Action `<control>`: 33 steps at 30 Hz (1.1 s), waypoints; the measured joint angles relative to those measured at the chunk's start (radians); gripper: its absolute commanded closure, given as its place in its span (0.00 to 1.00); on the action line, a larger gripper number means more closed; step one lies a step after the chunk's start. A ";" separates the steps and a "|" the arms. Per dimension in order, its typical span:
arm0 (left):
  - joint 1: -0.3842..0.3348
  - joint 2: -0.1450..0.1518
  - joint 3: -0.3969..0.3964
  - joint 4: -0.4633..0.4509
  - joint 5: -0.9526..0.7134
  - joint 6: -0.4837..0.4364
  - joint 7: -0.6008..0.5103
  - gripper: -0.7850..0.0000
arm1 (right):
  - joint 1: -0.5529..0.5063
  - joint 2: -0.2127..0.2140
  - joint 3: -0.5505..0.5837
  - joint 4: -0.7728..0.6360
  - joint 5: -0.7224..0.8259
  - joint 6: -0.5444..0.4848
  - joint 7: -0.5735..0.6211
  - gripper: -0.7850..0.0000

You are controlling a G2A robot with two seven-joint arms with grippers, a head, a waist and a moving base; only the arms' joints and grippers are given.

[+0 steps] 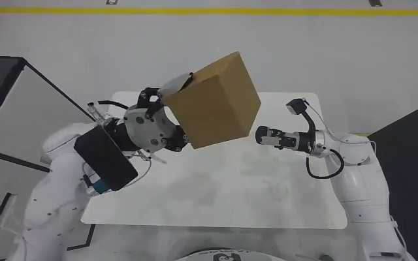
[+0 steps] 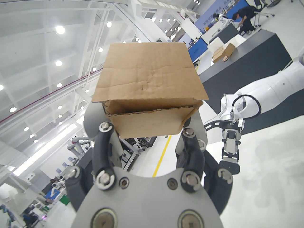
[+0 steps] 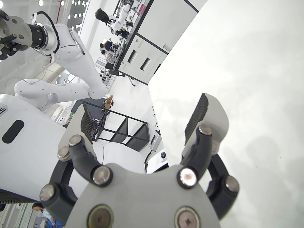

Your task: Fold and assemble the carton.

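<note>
A brown carton [image 1: 219,101], formed into a box, is held tilted in the air above the far left part of the white table [image 1: 261,196]. My left gripper [image 1: 175,114] is shut on its lower end, one finger on each side. In the left wrist view the carton [image 2: 147,81] shows an open gap between its panels at the end by the fingers of the left gripper [image 2: 144,124]. My right gripper [image 1: 259,136] hovers just right of the carton, open and holding nothing, apart from the box. The right wrist view has the right gripper [image 3: 142,117] with its fingers spread over the table [image 3: 237,48].
A dark-framed stand [image 1: 26,98] is beside the table's left side and a black surface [image 1: 398,137] lies at the right edge. A yellow floor line [image 1: 209,11] runs behind the table.
</note>
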 measured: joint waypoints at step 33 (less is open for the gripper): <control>0.041 -0.027 0.031 0.072 -0.102 0.009 -0.018 1.00 | 0.000 0.000 0.000 0.000 0.000 0.000 0.000 0.00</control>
